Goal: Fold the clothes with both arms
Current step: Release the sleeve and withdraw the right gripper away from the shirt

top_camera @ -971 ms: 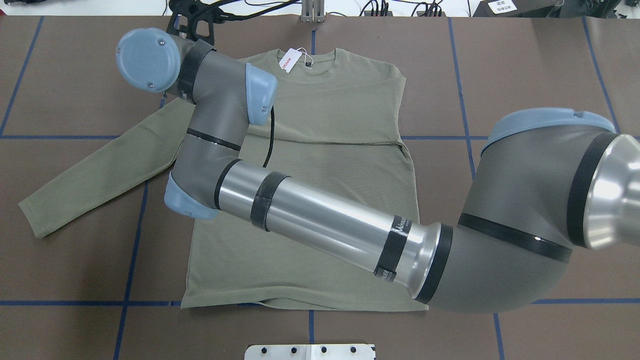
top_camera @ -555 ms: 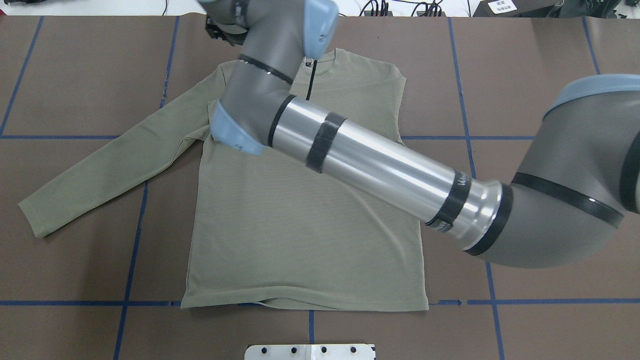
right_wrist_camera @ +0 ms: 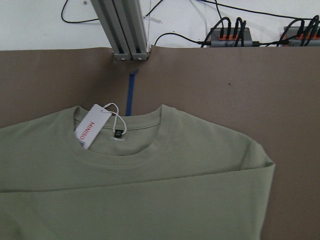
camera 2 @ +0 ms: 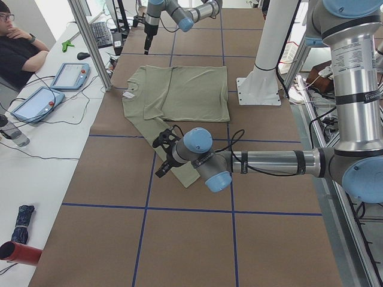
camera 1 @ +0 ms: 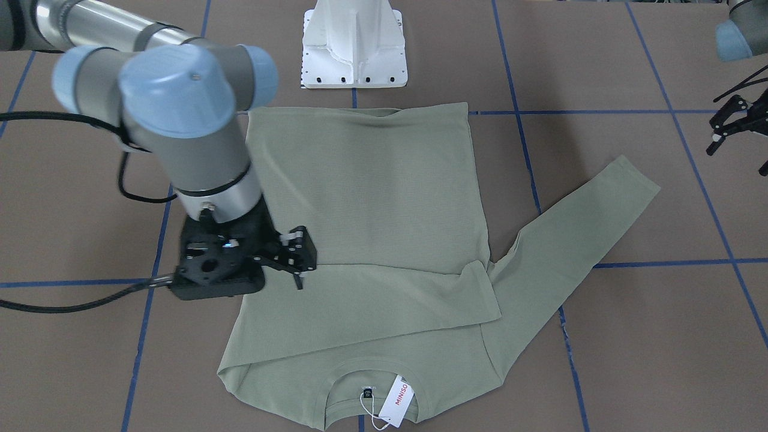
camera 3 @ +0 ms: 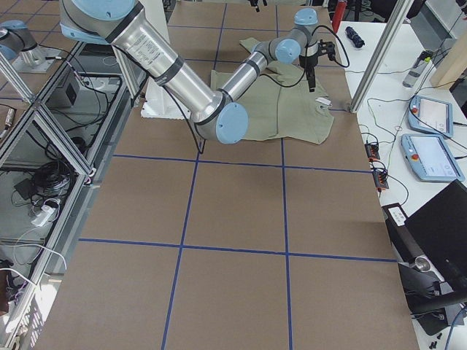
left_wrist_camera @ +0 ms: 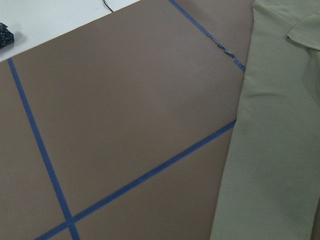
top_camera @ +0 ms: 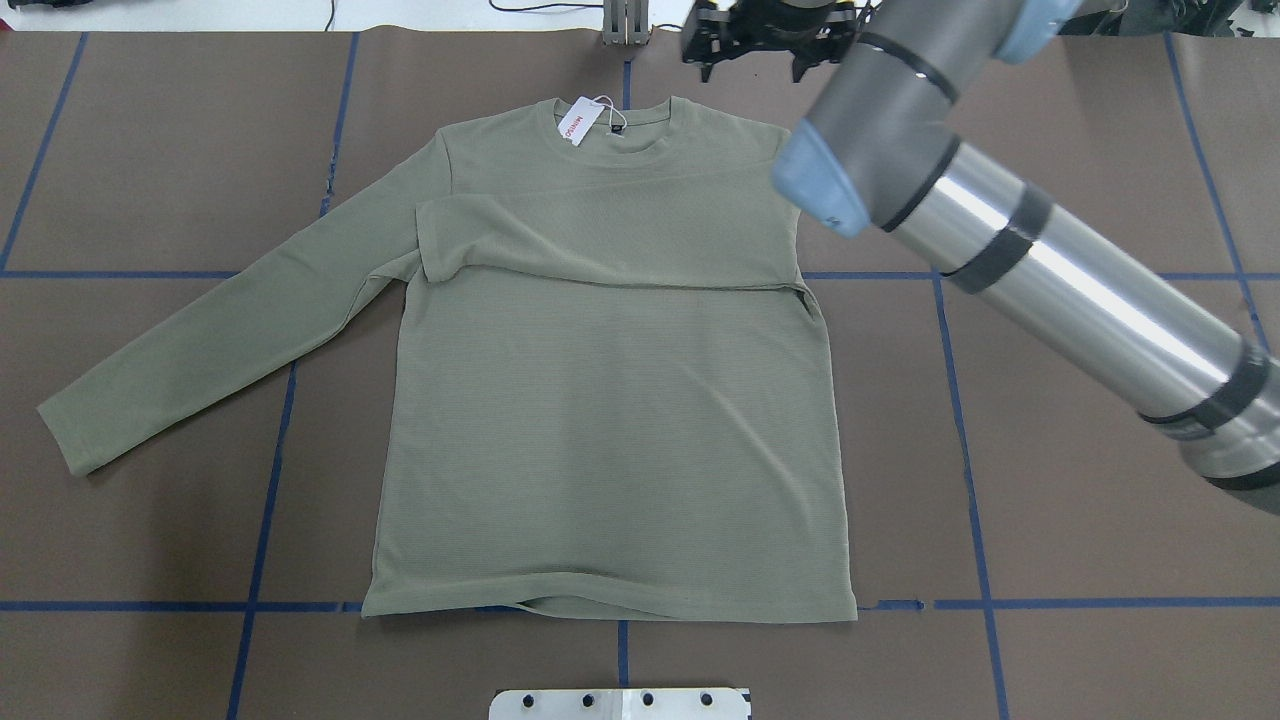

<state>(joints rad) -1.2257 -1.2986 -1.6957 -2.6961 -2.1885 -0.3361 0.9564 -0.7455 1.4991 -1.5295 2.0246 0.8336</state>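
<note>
The sage-green shirt [top_camera: 610, 420] lies flat on the brown table with its collar at the far edge. One sleeve [top_camera: 600, 240] is folded across the chest, and the other sleeve [top_camera: 220, 330] stretches out toward the robot's left. A white MINISO tag [top_camera: 578, 122] rests at the collar. My right gripper [top_camera: 752, 55] hangs open and empty above the far edge by the collar; its wrist view looks down on the tag [right_wrist_camera: 90, 127]. My left gripper [camera 1: 739, 153] stands open beyond the outstretched sleeve's cuff [camera 1: 636, 180], holding nothing.
The white pedestal base [camera 1: 354, 45] stands at the shirt's hem side. An aluminium post [right_wrist_camera: 125, 30] and cables sit just past the collar. A person [camera 2: 18, 42] sits at a side desk with tablets [camera 2: 69, 75]. Blue tape lines cross the table.
The right arm has swung from over the shirt's left shoulder across to the right, along the far edge. The shirt has not moved.
</note>
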